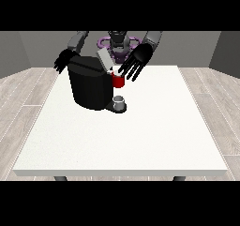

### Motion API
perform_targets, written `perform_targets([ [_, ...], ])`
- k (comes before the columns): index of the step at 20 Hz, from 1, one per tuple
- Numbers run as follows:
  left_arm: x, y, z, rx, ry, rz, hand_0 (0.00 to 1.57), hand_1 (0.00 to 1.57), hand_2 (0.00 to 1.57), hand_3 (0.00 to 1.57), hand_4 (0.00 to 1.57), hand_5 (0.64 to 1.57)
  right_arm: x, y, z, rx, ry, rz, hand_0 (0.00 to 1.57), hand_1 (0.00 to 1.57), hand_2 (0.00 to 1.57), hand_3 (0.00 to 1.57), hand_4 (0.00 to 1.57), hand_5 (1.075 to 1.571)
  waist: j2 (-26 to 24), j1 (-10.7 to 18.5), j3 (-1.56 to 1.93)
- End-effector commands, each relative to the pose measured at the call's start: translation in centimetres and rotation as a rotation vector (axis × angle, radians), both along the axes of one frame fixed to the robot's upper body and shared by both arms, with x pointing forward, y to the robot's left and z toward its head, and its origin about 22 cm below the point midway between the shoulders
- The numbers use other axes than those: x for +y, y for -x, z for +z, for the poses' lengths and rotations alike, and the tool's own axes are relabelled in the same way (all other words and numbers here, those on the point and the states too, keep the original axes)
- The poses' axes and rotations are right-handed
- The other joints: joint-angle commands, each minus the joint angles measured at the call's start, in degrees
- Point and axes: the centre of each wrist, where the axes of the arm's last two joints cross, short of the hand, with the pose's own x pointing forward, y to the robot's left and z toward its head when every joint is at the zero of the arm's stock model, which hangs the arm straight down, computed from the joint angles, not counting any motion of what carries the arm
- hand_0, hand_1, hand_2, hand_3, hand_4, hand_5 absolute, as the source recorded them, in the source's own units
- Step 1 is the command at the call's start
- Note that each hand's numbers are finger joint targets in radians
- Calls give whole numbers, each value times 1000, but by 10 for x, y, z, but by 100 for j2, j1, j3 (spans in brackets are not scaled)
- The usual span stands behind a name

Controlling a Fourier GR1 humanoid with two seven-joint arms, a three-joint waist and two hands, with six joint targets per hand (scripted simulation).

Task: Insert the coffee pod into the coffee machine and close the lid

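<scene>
The white tabletop [117, 140] stretched bare toward the camera, its near edge running across the lower part of the view over a grey plank floor [18, 108]. Farther back, on the left half of the tabletop, stood the black coffee machine [89, 84], a bulky dark body with a small grey cup [120, 100] sitting on its low base at the right front corner. Just above the cup, a red holder [118, 80] projected from the machine's right side, and a pale spot at its top may have been the coffee pod, though that could not be told for certain. The grey lid [105, 59] stood raised, slanting up and to the left over the holder. The hand at the view's right [136, 61] hung at the red holder's upper right, fingers spread and straight, pointing down toward it and grasping nothing. The hand at the view's left [62, 61] showed behind the machine's far left top corner, its fingers splayed and empty. Behind both rose the robot's torso [118, 44].
</scene>
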Motion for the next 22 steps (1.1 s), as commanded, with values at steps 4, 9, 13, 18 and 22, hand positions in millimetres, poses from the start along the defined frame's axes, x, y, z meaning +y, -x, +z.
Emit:
perform_targets([
  [4,9,5,-27,62,5,-14,0,0,0,0,0,1571,-19,16,-21,50,-16,-5,0,0,0,0,383,1571,-480,164,-3],
  [9,-19,9,-72,159,126,-23,0,0,0,0,0,1571,-13,40,-51,121,-6,-34,0,0,0,0,430,1571,-1090,396,-3],
  [13,-17,15,-105,205,420,17,0,0,0,0,0,1571,-19,39,-45,125,-52,-82,0,0,0,0,399,1571,-1437,643,-8],
  [18,-9,38,-169,256,760,5,0,0,0,0,0,1571,-44,52,-46,131,53,-65,0,0,0,0,357,1571,-1955,1044,-14],
  [22,-26,58,-209,335,840,23,0,0,0,0,0,1571,-53,56,-45,163,30,-2,0,0,0,0,370,1571,-2588,1373,-6],
])
